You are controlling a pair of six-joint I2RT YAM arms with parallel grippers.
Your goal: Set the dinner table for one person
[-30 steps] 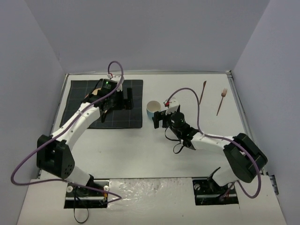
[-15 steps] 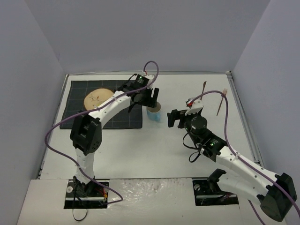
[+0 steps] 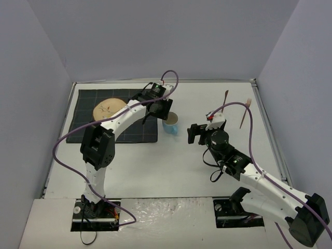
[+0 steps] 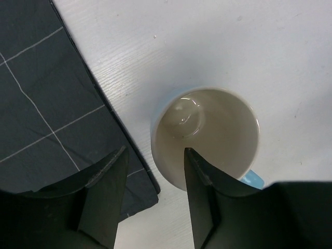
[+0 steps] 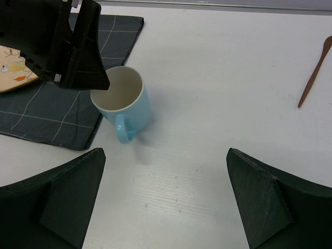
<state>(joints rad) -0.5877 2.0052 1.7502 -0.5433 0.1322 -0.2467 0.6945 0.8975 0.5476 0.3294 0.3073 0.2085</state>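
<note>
A light blue mug (image 3: 170,123) stands upright on the white dinner table (image 3: 155,161), just right of a dark grid-lined placemat (image 3: 93,127). A round tan plate (image 3: 108,108) lies on the placemat. My left gripper (image 3: 165,110) hangs over the mug (image 4: 218,129), open. It (image 4: 154,150) straddles the near rim, with one finger inside the mug and the other outside, a gap still showing. The right gripper (image 3: 199,132) hovers to the mug's right, wide open and holding nothing. In its own view this gripper (image 5: 166,197) faces the mug (image 5: 124,101) and its handle.
A wooden fork (image 3: 245,113) and a slim wooden utensil (image 3: 224,101) lie at the far right of the table. The slim utensil (image 5: 313,70) also shows in the right wrist view. Grey walls enclose the table on three sides.
My left arm swung right from over the placemat to the mug, uncovering the plate, and its jaws narrowed around the rim. The right arm drew back rightward from the mug.
</note>
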